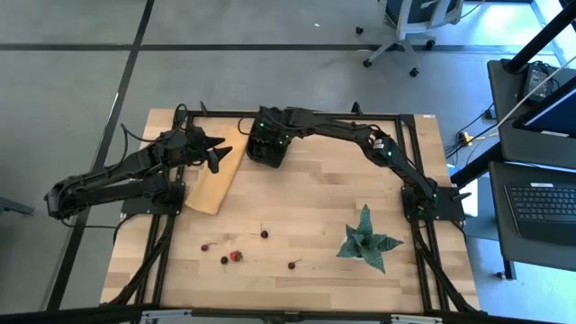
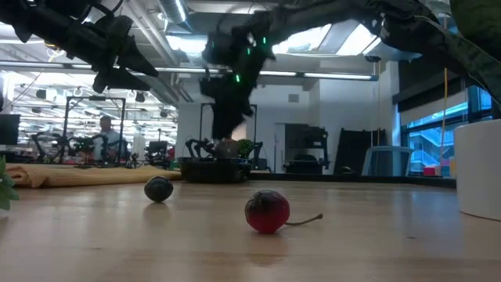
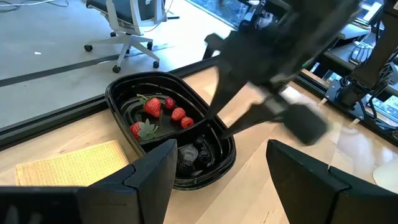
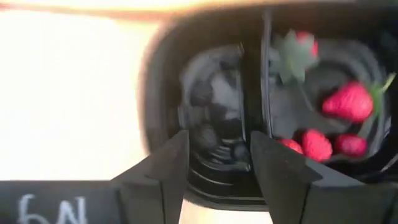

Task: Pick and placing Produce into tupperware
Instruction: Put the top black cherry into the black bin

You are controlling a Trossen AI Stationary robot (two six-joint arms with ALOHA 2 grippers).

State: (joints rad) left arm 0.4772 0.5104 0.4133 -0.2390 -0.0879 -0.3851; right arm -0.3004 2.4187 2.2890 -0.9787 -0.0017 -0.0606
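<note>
Loose cherry point(image 2: 268, 211) near worktop point(image 1: 315, 270) front edge. Right gripper point(image 4: 214, 163) released above tupperware point(image 1: 267, 153) holding strawberries point(image 3: 152, 106). Left gripper point(image 3: 217, 171) released, raised beside it.

overhead, table-level, two wrist views

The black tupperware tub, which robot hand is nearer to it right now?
Right. The right hand hangs directly over the tub, fingers open above it. The left hand hovers off to the side, above the tan cloth.
</note>
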